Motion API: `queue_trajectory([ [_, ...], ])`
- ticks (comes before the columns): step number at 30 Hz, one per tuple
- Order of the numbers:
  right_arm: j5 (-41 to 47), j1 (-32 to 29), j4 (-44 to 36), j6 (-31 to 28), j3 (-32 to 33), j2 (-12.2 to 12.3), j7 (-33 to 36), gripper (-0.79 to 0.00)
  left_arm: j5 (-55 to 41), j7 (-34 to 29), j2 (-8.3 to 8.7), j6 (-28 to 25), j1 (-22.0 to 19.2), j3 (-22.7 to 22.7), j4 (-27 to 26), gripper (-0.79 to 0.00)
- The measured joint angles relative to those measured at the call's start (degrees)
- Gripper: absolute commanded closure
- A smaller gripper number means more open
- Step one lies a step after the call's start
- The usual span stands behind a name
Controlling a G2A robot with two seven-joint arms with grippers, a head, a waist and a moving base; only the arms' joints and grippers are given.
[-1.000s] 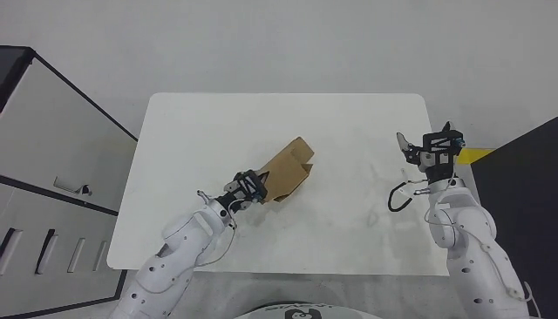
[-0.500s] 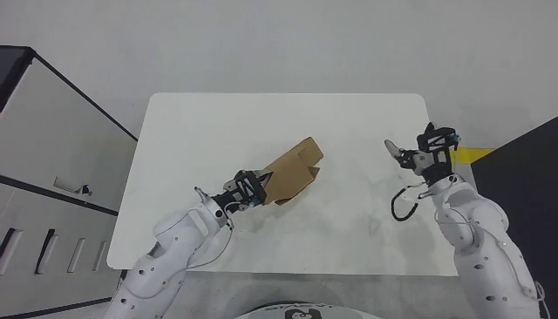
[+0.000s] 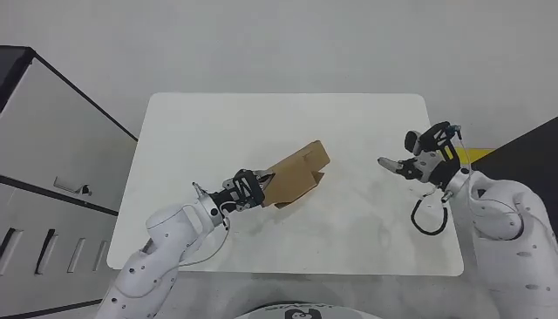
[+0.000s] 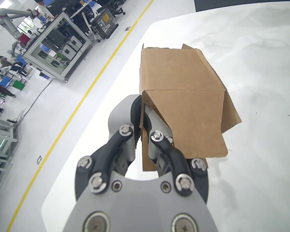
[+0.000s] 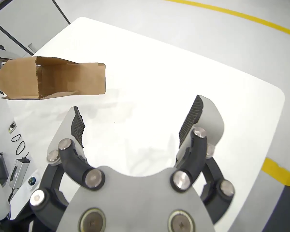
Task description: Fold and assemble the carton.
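One tilted carton [image 4: 181,73] in left tool [image 4: 142,114]; right tool [image 5: 137,112] agape, facing it.

Top view looks steeply down on the whole desk [image 3: 349,118] from high up. Left wrist view, close behind the left hand [image 4: 142,119], faces 2 o'clock; right wrist view faces 10 o'clock; all share the carton [image 3: 296,175]

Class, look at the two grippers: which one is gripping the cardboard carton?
The left gripper: its fingers are shut on one flap of the carton. The right gripper is open and empty, well apart from the carton.
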Motion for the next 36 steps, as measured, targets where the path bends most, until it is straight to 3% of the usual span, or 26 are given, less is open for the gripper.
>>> queue_trajectory([
  [3, 7.1, 0.5, 2.4, -3.7, -2.1, 0.4, 4.0, -0.785, 2.0, 0.5, 0.18, -0.9, -0.2, 0.7, -0.7, 0.0],
  [7, 26.6, 3.8, 5.7, -6.1, -4.1, 1.9, 19.6, -0.785, 0.7, 1.6, 0.56, -5.2, -1.0, 0.3, -1.1, 0.0],
  [9, 36.9, 6.2, 6.3, -2.0, -5.0, 3.0, 27.4, -0.785, -0.1, 1.7, 0.69, -7.0, -1.3, 0.3, -1.5, 0.0],
  [14, 52.8, 10.0, 6.7, 8.4, -7.8, 5.9, 37.9, -0.785, -1.8, 0.9, 0.9, -9.6, -2.0, 0.6, -2.2, 0.0],
  [22, 55.2, 10.1, 6.7, 9.5, -8.5, 6.1, 38.8, -0.785, -1.5, 0.4, 0.92, -9.3, -2.1, 0.9, -2.5, 0.0],
  [30, 75.5, 16.6, 14.3, 19.6, -16.3, 6.2, 49.2, -0.785, -4.5, 0.1, 1.11, -11.7, -3.3, 1.9, -3.3, 0.0],
  [36, 78.5, 18.2, 16.0, 21.6, -17.9, 6.2, 51.1, -0.785, -5.4, -0.3, 1.19, -11.8, -3.8, 2.1, -3.4, 0.0],
])
